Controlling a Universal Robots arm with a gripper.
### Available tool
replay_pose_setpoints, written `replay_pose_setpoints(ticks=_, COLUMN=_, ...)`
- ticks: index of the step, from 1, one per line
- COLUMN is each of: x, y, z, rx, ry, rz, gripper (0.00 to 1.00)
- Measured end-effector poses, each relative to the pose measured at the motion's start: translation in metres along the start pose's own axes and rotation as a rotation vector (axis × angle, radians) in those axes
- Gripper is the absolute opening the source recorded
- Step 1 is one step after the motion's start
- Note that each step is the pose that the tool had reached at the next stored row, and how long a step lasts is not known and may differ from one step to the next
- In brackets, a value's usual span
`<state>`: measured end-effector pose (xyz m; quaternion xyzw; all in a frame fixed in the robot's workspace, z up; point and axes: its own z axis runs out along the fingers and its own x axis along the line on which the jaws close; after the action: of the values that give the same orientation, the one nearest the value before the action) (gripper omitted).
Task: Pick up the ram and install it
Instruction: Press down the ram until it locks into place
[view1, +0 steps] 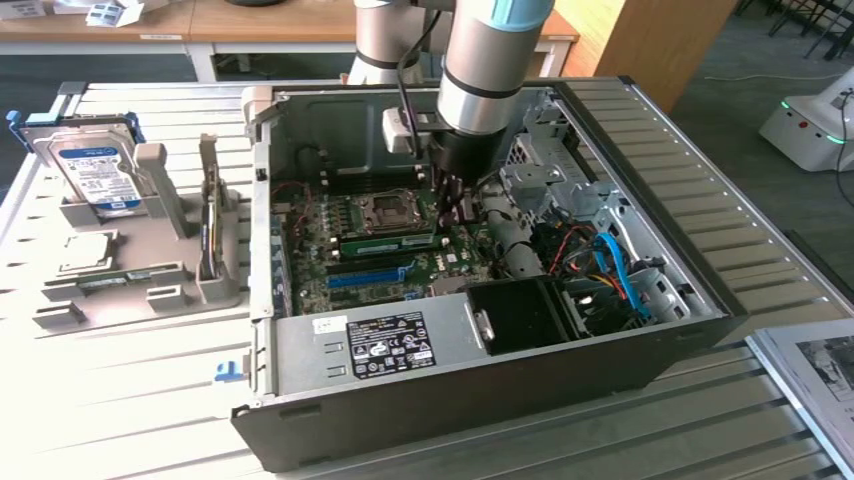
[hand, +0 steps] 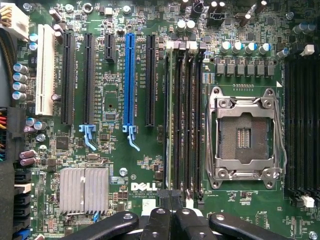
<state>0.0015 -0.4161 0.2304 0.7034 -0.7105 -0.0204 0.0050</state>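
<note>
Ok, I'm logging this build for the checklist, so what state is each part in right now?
Computer case: lying on its side, panel off.
Processor socket: empty, frame down.
Ram: standing on edge beside the socket; fully seated, cannot tell.
Gripper: shut, tips at the ram's end.
Hard drive: upright in the stand, outside the case.
</note>
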Motion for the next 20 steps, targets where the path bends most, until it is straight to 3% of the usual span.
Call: replay_pose_setpoints(ticks=20, x=-0.0048, y=0.0, z=0.002, rx=-0.0001, ry=0.0005, rz=0.0, gripper=0.1)
